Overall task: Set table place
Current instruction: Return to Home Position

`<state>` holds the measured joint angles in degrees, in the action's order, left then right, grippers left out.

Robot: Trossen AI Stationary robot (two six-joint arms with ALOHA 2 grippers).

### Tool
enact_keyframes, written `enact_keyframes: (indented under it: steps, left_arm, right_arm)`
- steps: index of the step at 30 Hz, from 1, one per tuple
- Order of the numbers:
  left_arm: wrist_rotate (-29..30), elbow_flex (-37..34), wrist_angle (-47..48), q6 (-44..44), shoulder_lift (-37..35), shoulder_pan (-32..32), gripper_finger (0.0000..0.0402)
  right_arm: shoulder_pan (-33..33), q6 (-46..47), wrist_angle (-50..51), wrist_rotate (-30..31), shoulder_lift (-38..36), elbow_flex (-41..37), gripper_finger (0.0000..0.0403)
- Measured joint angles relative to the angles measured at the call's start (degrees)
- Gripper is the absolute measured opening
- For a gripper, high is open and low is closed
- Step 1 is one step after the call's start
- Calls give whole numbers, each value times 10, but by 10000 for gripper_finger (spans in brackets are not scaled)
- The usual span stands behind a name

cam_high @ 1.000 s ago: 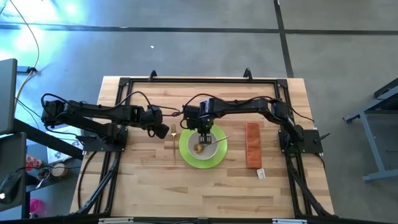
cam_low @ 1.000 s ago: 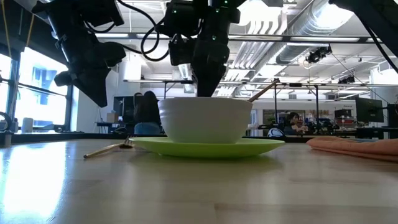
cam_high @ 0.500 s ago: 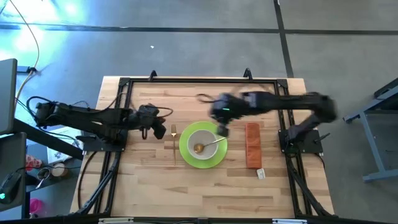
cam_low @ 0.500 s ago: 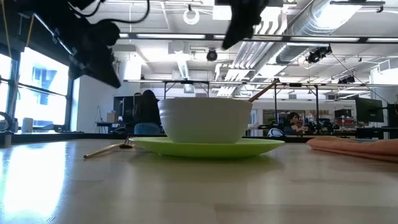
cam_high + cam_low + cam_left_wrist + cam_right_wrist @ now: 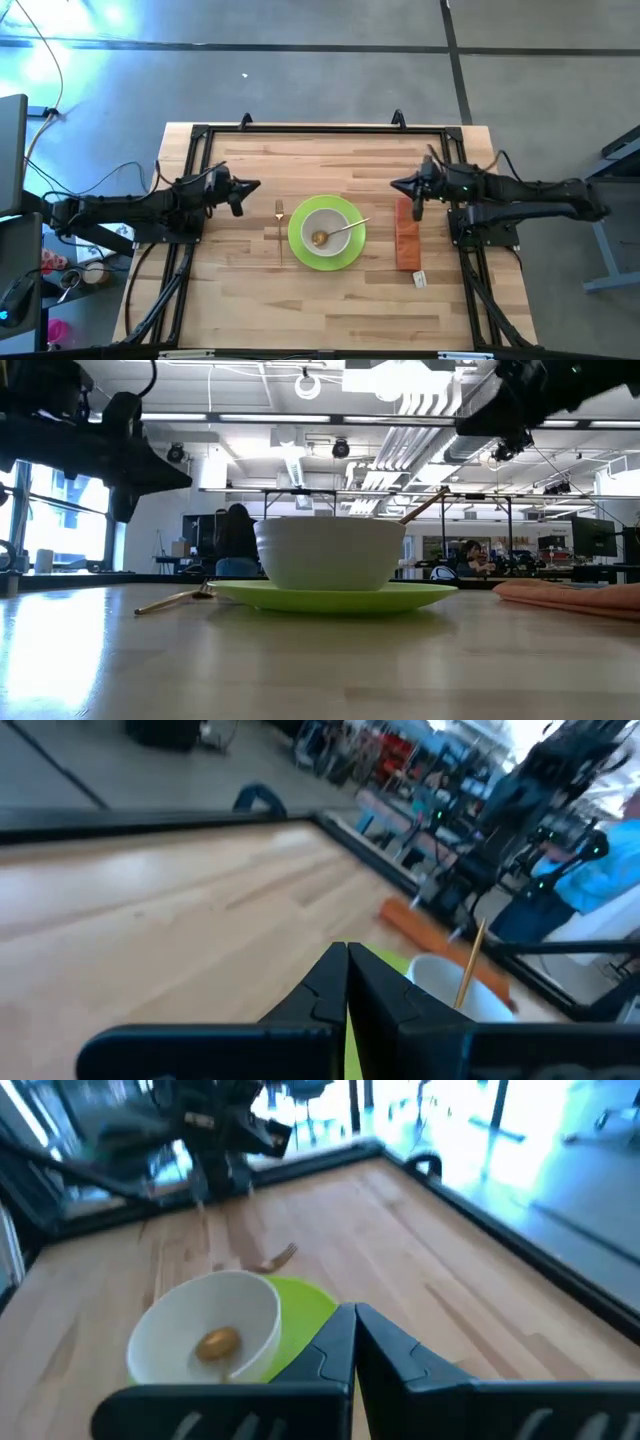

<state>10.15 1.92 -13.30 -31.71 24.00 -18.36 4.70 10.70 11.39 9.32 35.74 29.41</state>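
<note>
A white bowl (image 5: 326, 226) stands on a lime-green plate (image 5: 298, 247) at the middle of the table (image 5: 330, 300). A gold spoon (image 5: 342, 229) lies in the bowl, its handle leaning on the rim toward the right. A gold fork (image 5: 279, 222) lies on the wood left of the plate. My left gripper (image 5: 253, 186) is shut and empty, raised left of the fork. My right gripper (image 5: 397, 184) is shut and empty, raised right of the plate.
An orange-brown strip (image 5: 405, 233) lies on the table right of the plate, with a small white tag (image 5: 420, 279) near its front end. Black rails (image 5: 320, 130) run along the table's edges. People show in the room behind in the low view (image 5: 237, 538).
My right gripper has risen from over the bowl and swung back toward the table's right edge. My left gripper has risen a little and turned. The spoon stays in the bowl; plate, bowl and fork have not moved.
</note>
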Motion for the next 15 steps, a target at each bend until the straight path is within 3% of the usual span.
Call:
enact_keyframes:
  steps: [4,15]
  left_arm:
    - [-3,-7,3,31,-45,-14,0]
    - [-8,-6,83,34,-75,-42,0]
  right_arm:
    - [3,-2,-74,15,-87,-89,0]
    - [27,25,-91,21,-269,-228,0]
